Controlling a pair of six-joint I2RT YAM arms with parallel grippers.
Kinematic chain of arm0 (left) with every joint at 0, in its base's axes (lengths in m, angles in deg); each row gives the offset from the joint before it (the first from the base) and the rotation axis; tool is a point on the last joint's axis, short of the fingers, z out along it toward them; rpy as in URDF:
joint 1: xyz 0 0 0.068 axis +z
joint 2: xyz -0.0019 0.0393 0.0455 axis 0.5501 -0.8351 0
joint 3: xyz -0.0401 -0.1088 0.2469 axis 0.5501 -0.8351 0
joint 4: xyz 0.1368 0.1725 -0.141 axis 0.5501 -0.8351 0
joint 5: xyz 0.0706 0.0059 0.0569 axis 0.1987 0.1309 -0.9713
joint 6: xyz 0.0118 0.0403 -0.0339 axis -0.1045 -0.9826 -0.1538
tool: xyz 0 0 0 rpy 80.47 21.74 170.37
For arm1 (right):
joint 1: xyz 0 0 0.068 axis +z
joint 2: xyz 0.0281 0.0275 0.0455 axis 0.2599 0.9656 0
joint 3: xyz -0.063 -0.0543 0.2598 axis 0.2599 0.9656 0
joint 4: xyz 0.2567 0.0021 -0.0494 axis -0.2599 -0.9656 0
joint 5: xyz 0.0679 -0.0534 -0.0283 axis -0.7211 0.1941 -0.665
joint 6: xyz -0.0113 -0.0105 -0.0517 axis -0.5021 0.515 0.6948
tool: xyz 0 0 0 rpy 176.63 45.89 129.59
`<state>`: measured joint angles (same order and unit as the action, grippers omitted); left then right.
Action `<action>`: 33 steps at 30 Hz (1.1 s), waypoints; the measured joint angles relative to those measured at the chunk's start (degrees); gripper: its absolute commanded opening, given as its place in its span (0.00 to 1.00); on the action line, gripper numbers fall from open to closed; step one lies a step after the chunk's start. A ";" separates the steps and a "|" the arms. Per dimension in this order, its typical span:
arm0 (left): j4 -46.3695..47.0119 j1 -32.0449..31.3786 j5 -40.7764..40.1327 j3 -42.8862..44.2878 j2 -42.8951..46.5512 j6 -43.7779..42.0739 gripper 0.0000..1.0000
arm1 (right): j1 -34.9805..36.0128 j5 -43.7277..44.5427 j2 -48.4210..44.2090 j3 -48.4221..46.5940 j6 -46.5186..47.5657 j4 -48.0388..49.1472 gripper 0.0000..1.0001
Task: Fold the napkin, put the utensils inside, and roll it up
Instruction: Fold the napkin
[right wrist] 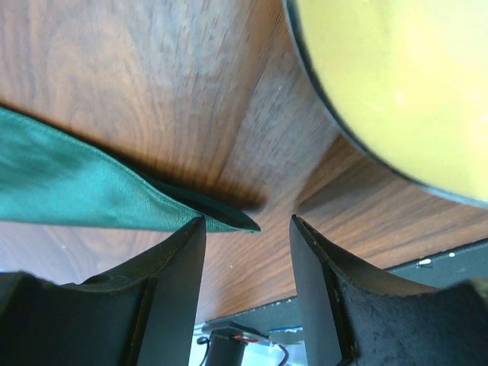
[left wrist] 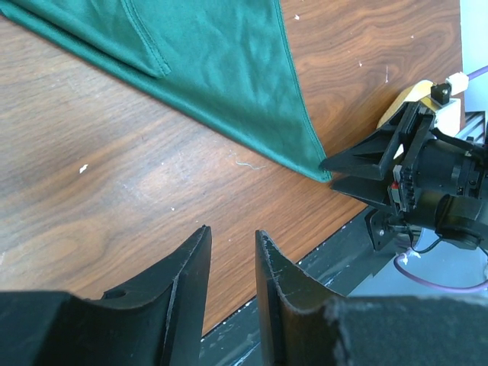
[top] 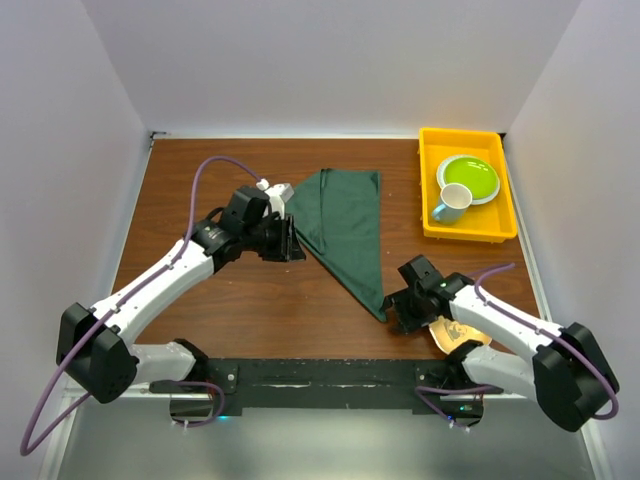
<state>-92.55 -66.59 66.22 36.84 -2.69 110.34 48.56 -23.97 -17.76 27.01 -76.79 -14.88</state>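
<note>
The dark green napkin (top: 345,225) lies folded into a long triangle mid-table, its tip pointing toward the near edge. My left gripper (top: 294,244) hovers at the napkin's left edge, its jaws a little apart with bare wood between them (left wrist: 232,232). My right gripper (top: 391,309) is low at the napkin's near tip; its jaws are open and the cloth tip (right wrist: 229,219) reaches into the gap beside the left finger (right wrist: 179,267). A pale beige rounded piece (top: 457,333), possibly a utensil, lies mostly hidden under the right arm.
A yellow tray (top: 468,232) at the back right holds a green plate (top: 468,177) and a pale cup (top: 451,204). The table's near edge with a black rail (top: 330,378) runs on the near side of both grippers. White walls enclose the table.
</note>
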 measured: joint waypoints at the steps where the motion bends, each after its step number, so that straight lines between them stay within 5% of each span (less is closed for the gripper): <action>1: -0.02 0.09 -0.07 0.00 0.00 -0.02 0.34 | 0.00 0.00 0.55 -0.02 -0.02 0.20 0.52; 16: -1.03 1.29 -0.52 0.42 0.00 -0.98 0.34 | 0.26 -0.74 4.35 -0.68 -1.31 2.69 0.51; 27: -1.25 2.03 -0.76 0.42 0.70 -1.01 0.34 | 0.26 -0.37 5.25 -0.52 -2.05 3.89 0.11; 33: -1.27 2.84 -0.87 0.42 0.98 -1.01 0.34 | 0.33 0.48 5.53 -1.22 1.57 3.63 0.00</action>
<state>-93.82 -63.75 65.35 37.25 -1.71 109.33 48.89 -23.49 -12.23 25.79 -75.22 -11.25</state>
